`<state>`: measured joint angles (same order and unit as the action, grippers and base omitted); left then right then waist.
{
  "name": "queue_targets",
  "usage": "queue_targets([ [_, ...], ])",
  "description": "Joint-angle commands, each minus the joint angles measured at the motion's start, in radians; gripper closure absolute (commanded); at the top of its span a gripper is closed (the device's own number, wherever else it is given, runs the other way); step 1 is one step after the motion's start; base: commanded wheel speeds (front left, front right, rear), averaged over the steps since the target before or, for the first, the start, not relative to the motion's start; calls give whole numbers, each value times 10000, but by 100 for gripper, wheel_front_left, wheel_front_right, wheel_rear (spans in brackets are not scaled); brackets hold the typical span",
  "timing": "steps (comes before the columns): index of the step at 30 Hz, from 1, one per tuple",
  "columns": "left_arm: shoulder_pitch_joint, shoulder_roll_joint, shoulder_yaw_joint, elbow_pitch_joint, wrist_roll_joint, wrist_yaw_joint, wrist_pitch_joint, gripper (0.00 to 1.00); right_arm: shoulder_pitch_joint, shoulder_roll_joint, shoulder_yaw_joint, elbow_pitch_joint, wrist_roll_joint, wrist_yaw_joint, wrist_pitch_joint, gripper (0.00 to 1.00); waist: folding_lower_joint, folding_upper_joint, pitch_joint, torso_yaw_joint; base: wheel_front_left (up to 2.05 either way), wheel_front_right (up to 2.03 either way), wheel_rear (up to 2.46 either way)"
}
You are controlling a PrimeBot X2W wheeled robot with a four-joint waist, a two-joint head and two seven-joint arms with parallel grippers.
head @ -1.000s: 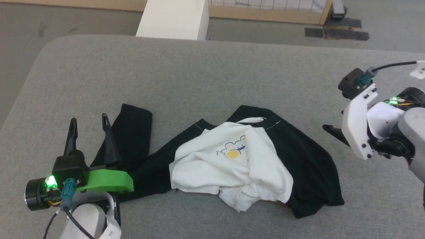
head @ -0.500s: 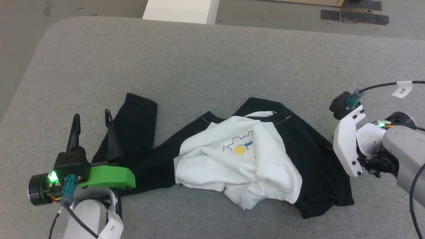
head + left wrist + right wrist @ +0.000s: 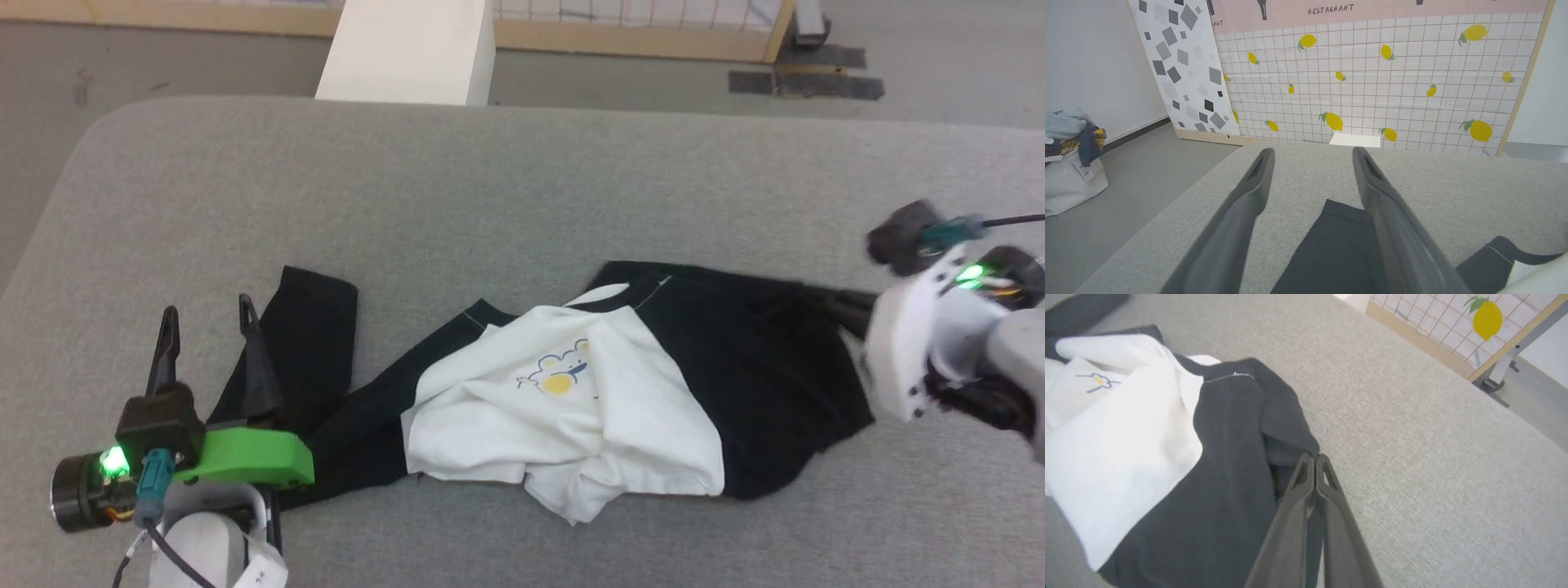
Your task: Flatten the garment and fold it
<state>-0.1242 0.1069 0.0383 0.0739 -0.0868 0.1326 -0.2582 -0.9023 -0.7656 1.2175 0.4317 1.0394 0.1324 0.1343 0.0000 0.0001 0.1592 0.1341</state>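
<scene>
The garment (image 3: 571, 408) lies crumpled mid-table, white body up with a small yellow-and-blue print, one black sleeve (image 3: 314, 327) trailing left. My left gripper (image 3: 206, 310) hovers open beside that sleeve; in the left wrist view the left gripper (image 3: 1312, 152) is open above the sleeve's cuff (image 3: 1339, 241). My right gripper (image 3: 826, 296) is at the garment's right edge, where the black cloth is drawn out towards it. In the right wrist view the right gripper (image 3: 1314, 457) is shut, its tips pinching the black edge of the garment (image 3: 1126, 449).
The grey padded table (image 3: 506, 188) has a rounded left corner and broad bare cloth behind the garment. A white post (image 3: 404, 49) stands beyond the far edge. A lemon-patterned panel (image 3: 1372, 73) and a bag of clothes (image 3: 1069, 163) stand on the floor.
My right gripper went from open to shut on the garment's black right side and drew it out to the right. The head camera shifted. The left gripper stayed open in place.
</scene>
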Motion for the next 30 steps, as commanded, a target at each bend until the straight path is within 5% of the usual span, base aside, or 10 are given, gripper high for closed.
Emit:
queue_targets([
  [1, 205, -44, 85, 18, 97, -70, -36, 0, -51, -347, -186, -173, 81, -17, -432, 100, 0, -1, -445, -400, 0, 0, 0],
  [8, 565, -163, 262, -41, 217, -260, -36, 0, 1320, -1923, -1439, -664, 569, -17, -2223, 100, 0, -1, -785, -981, 0, 0, 0],
  [12, 627, -240, 264, -38, 277, -342, -36, 0, 2772, -2291, -2236, -413, 1197, -17, -2984, 100, 0, -1, -817, -1186, 0, 0, 0],
  [19, 605, -313, 241, 21, 376, -498, -36, 0, 5445, -2257, -3103, 775, 2308, -17, -3550, 100, 0, -1, -693, -1277, 0, 0, 0],
  [26, 523, -320, 269, 194, 492, -637, -36, 0, 6533, -1473, -3150, 2143, 2546, -17, -3055, 100, 0, -1, -681, -1270, 0, 0, 0],
  [28, 524, -305, 250, 288, 543, -678, -36, 0, 6475, -1334, -3317, 2308, 2443, -17, -3238, 0, 0, -1, -804, -1275, 0, 0, 0],
  [30, 453, -225, 266, 344, 569, -744, -36, 0, 6298, -1325, -3525, 2450, 2120, -17, -3500, 0, 0, -1, -929, -1280, 0, 0, 0],
])
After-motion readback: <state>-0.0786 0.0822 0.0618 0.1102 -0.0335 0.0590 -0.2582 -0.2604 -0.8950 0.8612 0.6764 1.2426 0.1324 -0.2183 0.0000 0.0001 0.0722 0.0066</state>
